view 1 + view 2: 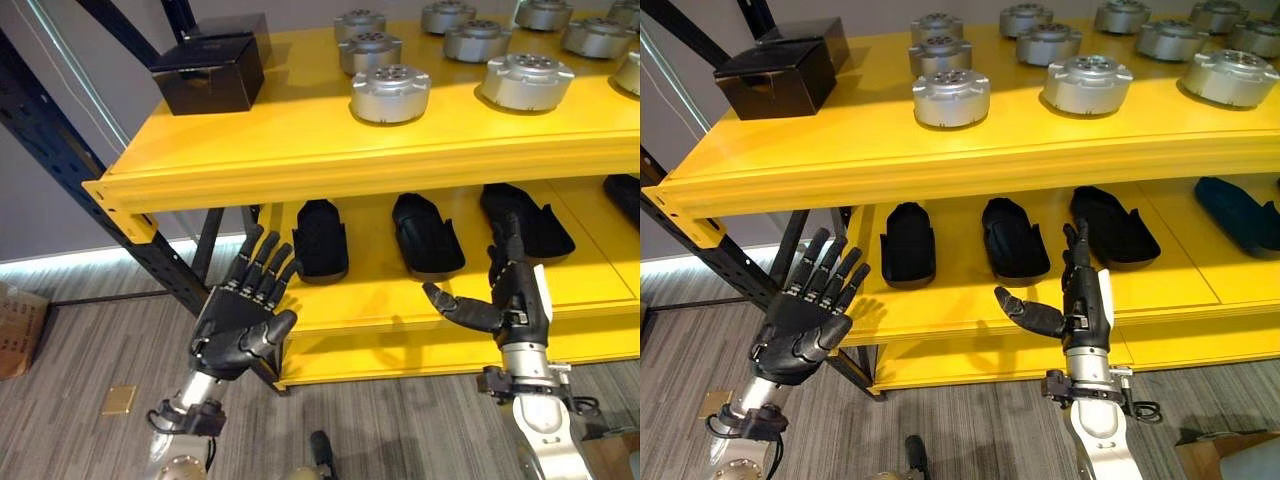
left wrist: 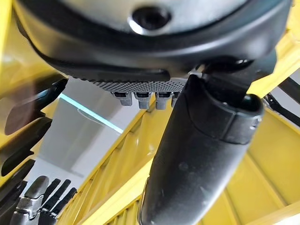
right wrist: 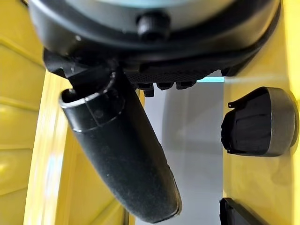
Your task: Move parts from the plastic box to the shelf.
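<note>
**Both hands empty in front of the shelf, parts sitting on the boards above**

Silver round parts [image 1: 390, 93] sit in rows on the top board of the yellow shelf [image 1: 300, 150], upper centre to upper right of the frame — well above both hands, nothing touching them. Black box [image 1: 208, 72] sits at the upper left on the same board, beside the parts but apart from them.

Lower board carries a row of black moulded parts [image 1: 428, 234], centre of the frame, lying flat side by side with gaps between.

Left hand [image 1: 240, 320] — lower left of the frame, just in front of the shelf's left corner post, palm side toward the camera, fingers straight and spread, pointing up toward the top board's edge. Holds nothing, touches nothing.

Right hand [image 1: 1080, 300] — lower centre-right, in front of the lower board's front edge. Fingers straight and pointing up, thumb stuck out to the side toward frame left. Empty. Fingertips overlap the near end of one black moulded part in the eye views; can't tell if there is contact. The right wrist view shows two black moulded parts past the thumb, clear of the hand.
</note>
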{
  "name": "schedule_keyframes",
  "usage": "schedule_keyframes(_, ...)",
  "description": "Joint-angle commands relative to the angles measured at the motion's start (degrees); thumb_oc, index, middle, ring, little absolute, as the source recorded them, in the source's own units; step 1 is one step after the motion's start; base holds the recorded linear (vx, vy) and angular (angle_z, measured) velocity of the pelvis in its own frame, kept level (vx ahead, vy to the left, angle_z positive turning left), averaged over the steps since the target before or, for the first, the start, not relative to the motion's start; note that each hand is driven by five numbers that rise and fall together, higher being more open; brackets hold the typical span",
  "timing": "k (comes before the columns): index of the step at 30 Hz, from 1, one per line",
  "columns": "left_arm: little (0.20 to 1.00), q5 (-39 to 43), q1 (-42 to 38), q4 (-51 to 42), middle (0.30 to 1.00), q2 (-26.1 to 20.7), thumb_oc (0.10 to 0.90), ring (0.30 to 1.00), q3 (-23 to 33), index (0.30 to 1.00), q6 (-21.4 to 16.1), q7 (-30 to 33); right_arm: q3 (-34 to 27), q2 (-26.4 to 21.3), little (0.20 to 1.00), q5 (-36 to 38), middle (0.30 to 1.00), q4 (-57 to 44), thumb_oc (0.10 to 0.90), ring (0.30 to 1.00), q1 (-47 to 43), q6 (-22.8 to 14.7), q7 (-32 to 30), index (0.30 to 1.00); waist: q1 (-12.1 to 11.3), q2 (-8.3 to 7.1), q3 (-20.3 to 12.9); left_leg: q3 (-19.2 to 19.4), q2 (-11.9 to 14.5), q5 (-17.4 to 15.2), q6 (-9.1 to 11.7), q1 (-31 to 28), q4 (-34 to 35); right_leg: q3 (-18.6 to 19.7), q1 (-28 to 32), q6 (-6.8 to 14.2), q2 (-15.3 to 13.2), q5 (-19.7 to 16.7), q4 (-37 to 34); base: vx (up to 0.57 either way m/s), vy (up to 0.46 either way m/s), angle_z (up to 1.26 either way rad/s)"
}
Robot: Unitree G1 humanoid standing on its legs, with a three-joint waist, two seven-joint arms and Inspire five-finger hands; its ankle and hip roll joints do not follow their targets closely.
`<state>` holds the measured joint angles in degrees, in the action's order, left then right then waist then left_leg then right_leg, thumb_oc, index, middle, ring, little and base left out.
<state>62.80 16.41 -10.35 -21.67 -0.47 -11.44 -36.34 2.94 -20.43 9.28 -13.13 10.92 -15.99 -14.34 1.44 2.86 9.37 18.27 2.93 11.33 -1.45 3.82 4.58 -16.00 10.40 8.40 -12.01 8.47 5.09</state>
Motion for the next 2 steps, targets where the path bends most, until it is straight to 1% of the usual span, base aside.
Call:
schedule_keyframes(1, 1.000, 3.7, -6.3, -6.1, 1.000, -1.8, 0.900, 1.000, 2.0, 1.000, -4.4, -0.7, -0.4, -0.7, 1.000, -0.5, 1.000, -4.4, 0.900, 1.000, -6.8, -6.7, -0.8, 1.000, -0.2, -2.06, -1.0, 0.0, 4.0, -12.2, 4.1, -8.8, -3.3, -1.1, -5.6, -1.9, 0.1, -6.9, -2.9, 0.00, 0.000, 0.00)
schedule_keyframes(2, 1.000, 3.7, -6.3, -6.1, 1.000, -1.8, 0.900, 1.000, 2.0, 1.000, -4.3, -0.7, -0.4, -0.7, 1.000, -0.5, 1.000, -4.4, 0.900, 1.000, -6.8, -6.7, -0.8, 1.000, -0.2, -2.06, -1.0, 0.0, 4.0, -12.2, 4.1, -8.8, -3.3, -1.1, -5.6, -1.9, 0.1, -6.9, -2.9, 0.00, 0.000, 0.00)
